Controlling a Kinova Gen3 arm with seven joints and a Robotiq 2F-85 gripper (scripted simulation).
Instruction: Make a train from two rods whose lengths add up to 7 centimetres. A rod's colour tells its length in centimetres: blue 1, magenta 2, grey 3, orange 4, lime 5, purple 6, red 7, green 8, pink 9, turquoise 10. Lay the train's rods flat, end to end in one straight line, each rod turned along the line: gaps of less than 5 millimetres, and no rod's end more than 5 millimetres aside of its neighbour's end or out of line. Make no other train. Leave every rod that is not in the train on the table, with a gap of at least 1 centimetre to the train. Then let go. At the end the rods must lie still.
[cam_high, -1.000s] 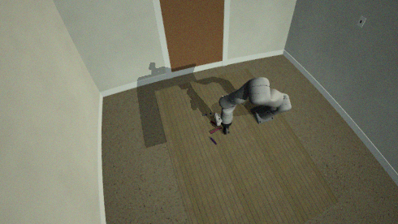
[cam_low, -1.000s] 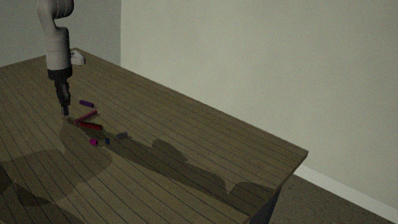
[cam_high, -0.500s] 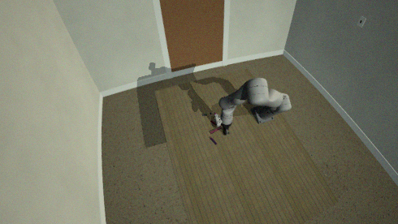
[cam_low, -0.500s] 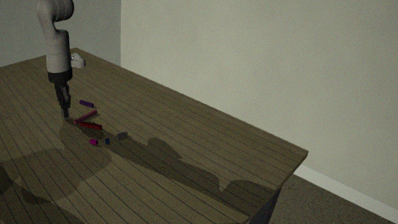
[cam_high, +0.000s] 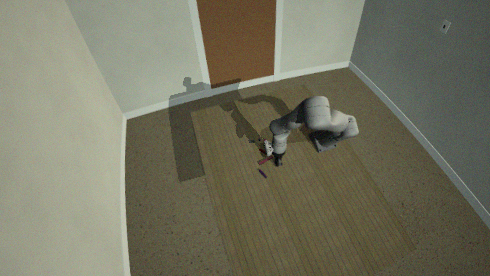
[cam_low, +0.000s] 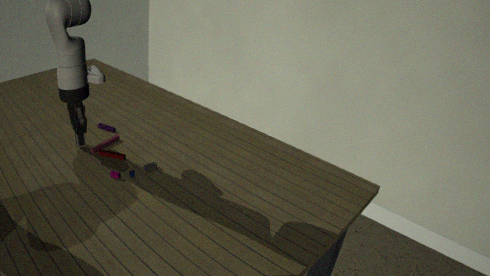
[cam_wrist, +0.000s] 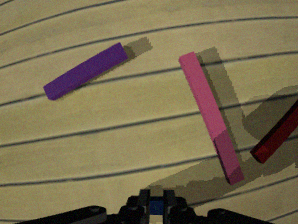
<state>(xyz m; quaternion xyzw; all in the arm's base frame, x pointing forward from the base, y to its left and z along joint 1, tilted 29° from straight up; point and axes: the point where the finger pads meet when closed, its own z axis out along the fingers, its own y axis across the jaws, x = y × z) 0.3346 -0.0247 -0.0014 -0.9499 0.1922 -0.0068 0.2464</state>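
My gripper (cam_low: 80, 136) hangs low over the wooden table, shut on a small blue rod that shows between the fingertips in the wrist view (cam_wrist: 154, 205). Ahead of it in the wrist view lie a purple rod (cam_wrist: 85, 71), a pink rod (cam_wrist: 212, 116) and the end of a red rod (cam_wrist: 276, 137). In the exterior view the purple rod (cam_low: 106, 127) lies beyond the pink rod (cam_low: 105, 143), and the red rod (cam_low: 111, 155) lies beside the pink one. The gripper stands at the pink rod's near end. In the top view the gripper (cam_high: 277, 161) is just beside the pink and red rods.
A grey rod (cam_low: 150, 167), another blue rod (cam_low: 132, 173) and a magenta rod (cam_low: 115, 174) lie in a loose group to the right of the red rod. The table's far edge (cam_low: 350, 215) is well away.
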